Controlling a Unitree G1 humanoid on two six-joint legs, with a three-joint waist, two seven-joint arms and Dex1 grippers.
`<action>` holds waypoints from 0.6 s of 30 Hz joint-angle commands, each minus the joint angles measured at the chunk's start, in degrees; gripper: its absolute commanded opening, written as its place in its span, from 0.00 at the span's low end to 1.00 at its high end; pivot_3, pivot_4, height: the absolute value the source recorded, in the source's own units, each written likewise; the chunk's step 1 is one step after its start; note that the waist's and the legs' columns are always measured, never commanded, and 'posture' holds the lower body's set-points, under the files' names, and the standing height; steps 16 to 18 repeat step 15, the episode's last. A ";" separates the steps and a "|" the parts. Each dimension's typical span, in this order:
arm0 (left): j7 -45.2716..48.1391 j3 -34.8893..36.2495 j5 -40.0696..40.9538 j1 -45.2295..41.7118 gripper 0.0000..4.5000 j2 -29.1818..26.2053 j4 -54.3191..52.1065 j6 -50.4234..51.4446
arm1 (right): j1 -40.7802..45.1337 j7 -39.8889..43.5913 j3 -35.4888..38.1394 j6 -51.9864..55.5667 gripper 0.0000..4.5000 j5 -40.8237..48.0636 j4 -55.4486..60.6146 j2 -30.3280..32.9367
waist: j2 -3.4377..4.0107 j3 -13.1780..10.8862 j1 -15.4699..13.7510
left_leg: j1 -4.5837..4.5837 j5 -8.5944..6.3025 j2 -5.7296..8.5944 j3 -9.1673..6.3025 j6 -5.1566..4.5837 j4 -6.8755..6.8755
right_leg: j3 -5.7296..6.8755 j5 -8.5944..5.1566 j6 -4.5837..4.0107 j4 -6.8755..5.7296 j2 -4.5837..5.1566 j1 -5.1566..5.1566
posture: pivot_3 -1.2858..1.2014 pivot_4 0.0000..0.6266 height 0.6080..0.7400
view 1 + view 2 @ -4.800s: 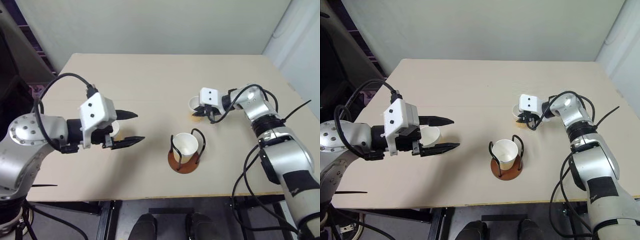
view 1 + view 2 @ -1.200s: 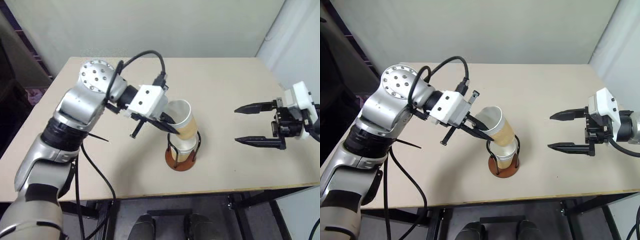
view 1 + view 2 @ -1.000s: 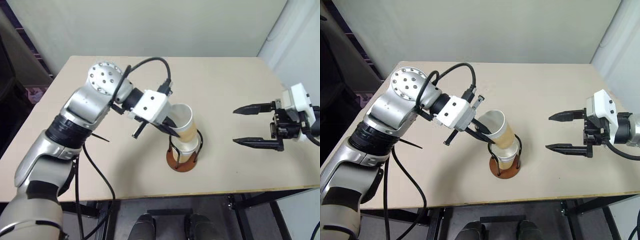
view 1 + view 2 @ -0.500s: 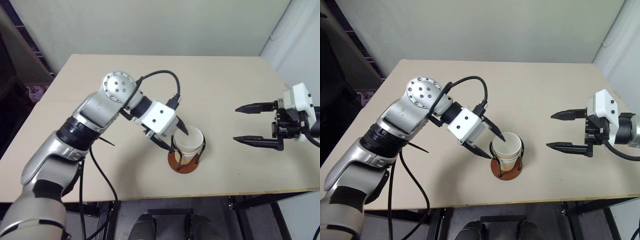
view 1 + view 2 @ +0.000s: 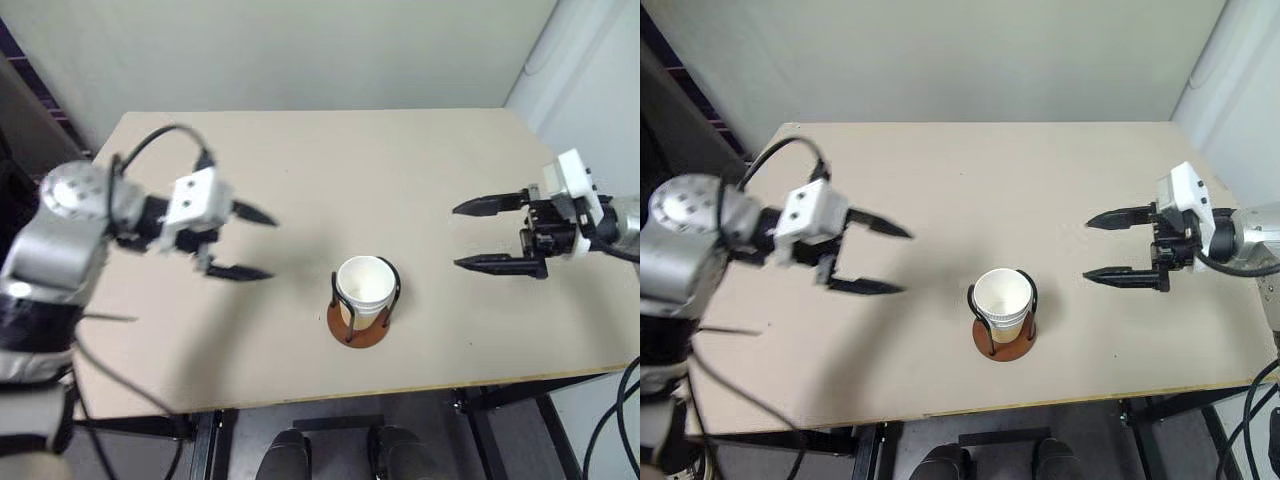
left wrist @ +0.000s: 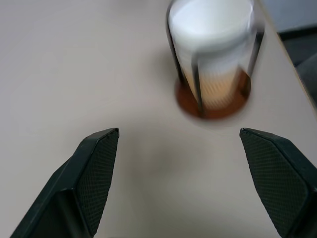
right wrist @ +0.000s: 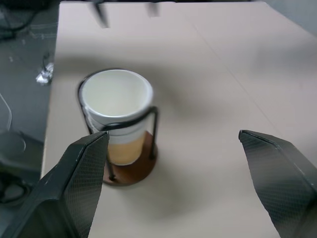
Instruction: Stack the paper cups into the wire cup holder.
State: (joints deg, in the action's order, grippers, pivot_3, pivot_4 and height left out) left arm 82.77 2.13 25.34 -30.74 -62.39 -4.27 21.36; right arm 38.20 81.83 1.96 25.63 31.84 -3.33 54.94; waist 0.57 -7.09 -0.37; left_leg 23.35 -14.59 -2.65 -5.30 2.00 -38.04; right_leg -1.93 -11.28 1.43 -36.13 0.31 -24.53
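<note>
The paper cups (image 5: 365, 285) stand nested upright inside the wire cup holder (image 5: 358, 328), near the middle of the table's front half. They have white rims and a pale yellow wall low down, with black wire arches around them. My left gripper (image 5: 268, 247) hangs open well to the left of the holder, its fingers pointing toward it, with nothing between them. My right gripper (image 5: 457, 236) is open to the right of the holder, also pointing at it and empty. Both wrist views show the cups (image 6: 210, 29) (image 7: 116, 99) in the holder, ahead of the spread fingers.
The beige table (image 5: 330, 150) carries nothing else. Its front edge (image 5: 330, 392) runs close below the holder. A pale wall rises behind the far edge, and cables trail from both arms.
My left gripper has opened and let go of the tilted top cup, which now sits upright in the stack. The left arm has drawn back to the left. The right gripper has opened too, and has risen and moved aside.
</note>
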 commanded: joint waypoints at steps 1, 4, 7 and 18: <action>-1.59 7.58 3.47 7.27 0.93 -1.67 -5.64 3.00 | 3.01 2.64 -0.67 -2.62 0.97 -2.12 -4.63 -0.18 | 0.00 0.00 -0.60 | 0.00 -0.02 0.02 -0.02 -0.04 -0.02 | 0.01 -0.06 -0.10 -0.04 0.01 -0.01 | 0.52 0.24 1.00; -3.51 12.40 4.48 14.02 0.93 -1.47 -7.03 4.81 | 3.84 3.93 -1.33 -3.88 0.97 -3.86 -8.01 -0.34 | -0.02 0.00 -1.07 | 0.01 -0.04 0.06 -0.04 -0.07 -0.08 | 0.02 -0.42 -0.71 -0.32 0.12 -0.06 | 0.52 0.24 1.00; -5.12 15.28 5.70 17.81 0.93 -1.10 -8.15 6.39 | 3.85 5.22 -1.32 -3.42 0.97 -3.67 -7.87 -0.44 | -0.03 0.00 -0.97 | -0.02 -0.04 0.06 0.02 -0.06 -0.10 | 0.03 -0.53 -0.91 -0.72 0.17 -0.21 | 0.52 0.24 1.00; -7.70 15.22 6.68 18.52 0.93 -1.11 -9.59 7.86 | 5.51 6.74 -1.81 -3.43 0.97 -4.36 -9.39 -1.44 | -0.03 0.00 -0.46 | -0.35 -0.03 -0.07 0.07 -0.05 0.14 | 0.09 -0.44 -1.33 -0.94 0.07 -0.22 | 0.52 0.24 1.00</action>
